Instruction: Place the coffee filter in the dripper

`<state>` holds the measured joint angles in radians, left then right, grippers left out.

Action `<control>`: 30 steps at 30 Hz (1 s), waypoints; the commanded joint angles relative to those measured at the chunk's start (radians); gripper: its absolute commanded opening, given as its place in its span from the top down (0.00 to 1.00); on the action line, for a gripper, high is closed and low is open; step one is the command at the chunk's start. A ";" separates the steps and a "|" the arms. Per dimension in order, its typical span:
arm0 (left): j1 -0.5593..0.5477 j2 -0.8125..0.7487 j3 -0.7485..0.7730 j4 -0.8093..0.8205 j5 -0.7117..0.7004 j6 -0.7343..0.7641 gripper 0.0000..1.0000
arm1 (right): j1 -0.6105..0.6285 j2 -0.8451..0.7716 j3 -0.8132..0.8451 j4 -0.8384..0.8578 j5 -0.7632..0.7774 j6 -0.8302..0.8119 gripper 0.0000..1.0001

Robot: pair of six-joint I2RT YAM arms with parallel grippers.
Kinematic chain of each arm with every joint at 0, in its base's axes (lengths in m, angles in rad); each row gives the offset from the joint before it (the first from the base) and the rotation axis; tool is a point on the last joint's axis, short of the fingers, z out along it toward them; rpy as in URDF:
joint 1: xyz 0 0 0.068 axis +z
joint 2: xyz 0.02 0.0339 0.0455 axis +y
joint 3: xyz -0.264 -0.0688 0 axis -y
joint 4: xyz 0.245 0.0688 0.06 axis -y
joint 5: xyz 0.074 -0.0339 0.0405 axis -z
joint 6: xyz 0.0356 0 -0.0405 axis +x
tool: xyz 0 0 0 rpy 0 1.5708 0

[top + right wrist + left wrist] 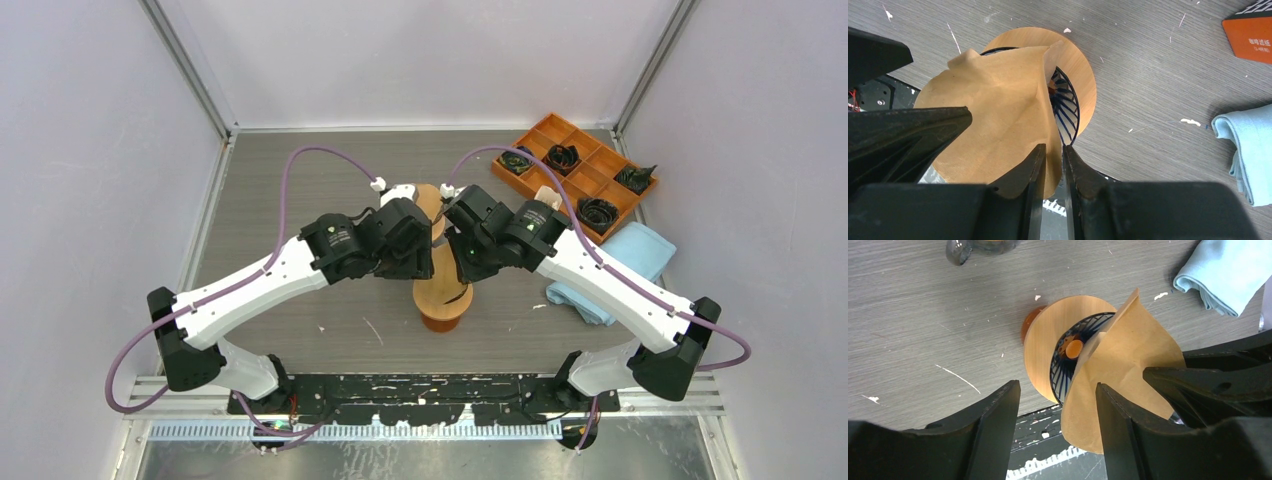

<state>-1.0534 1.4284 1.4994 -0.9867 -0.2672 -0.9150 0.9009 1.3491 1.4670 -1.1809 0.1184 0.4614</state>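
Brown filter (998, 105) lies between jaws of the barely parted right tool (1053, 151) — left tool (1058, 388) gapes, also around it.

This is a robotics lab test cell: plain white walls (420, 60) framed by bare metal rails (190, 65) box in a grey wood-grain table (300, 190). A left arm (250, 285) and a right arm (610, 285), both white and black, are bolted to a black plate (430, 385) at the table's near edge, with purple cables (320, 150) looping off them. An orange compartment tray (583, 163) and a folded blue cloth (630, 255) lie at the far right.
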 commanded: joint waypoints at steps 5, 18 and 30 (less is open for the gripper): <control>0.016 -0.020 0.016 0.006 -0.026 0.050 0.38 | -0.004 -0.004 0.027 0.033 0.033 -0.021 0.73; 0.020 0.030 -0.012 0.007 -0.012 0.068 0.36 | -0.005 -0.011 -0.051 0.084 0.045 -0.026 0.66; 0.033 0.028 -0.075 0.030 -0.005 0.059 0.35 | -0.013 -0.017 -0.115 0.126 0.066 -0.035 0.57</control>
<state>-1.0264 1.4631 1.4300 -0.9859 -0.2691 -0.8589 0.8940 1.3491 1.3575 -1.1065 0.1616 0.4423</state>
